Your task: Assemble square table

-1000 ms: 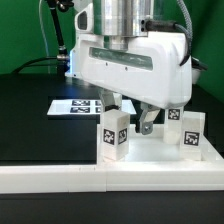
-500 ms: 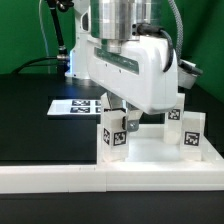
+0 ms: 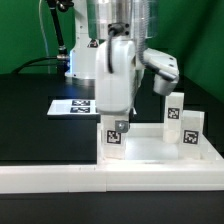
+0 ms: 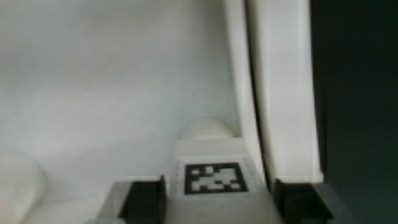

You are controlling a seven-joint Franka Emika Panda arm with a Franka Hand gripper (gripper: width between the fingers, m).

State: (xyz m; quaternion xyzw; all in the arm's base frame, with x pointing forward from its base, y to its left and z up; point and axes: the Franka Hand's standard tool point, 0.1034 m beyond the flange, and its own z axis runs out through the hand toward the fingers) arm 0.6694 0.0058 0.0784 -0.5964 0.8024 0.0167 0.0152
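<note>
The square table's white top (image 3: 150,152) lies flat behind the front wall, and its raised rim (image 4: 258,80) shows in the wrist view. One short white leg (image 3: 114,140) with a black-and-white tag stands upright on the top, at its corner on the exterior view's left. My gripper (image 3: 116,126) comes straight down over this leg (image 4: 217,160). Both dark fingers (image 4: 143,200) press against its sides, so my gripper (image 4: 219,200) is shut on it. Two more tagged legs (image 3: 175,108) (image 3: 191,131) stand upright at the top's side on the exterior view's right.
A long white L-shaped wall (image 3: 90,178) runs along the front. The marker board (image 3: 72,105) lies flat on the black table behind it, on the exterior view's left. The arm's white body (image 3: 120,50) fills the space above the top.
The hand has turned about its vertical axis above the leg, and its jaws have closed from wide open onto the leg's sides. The leg stands where it did.
</note>
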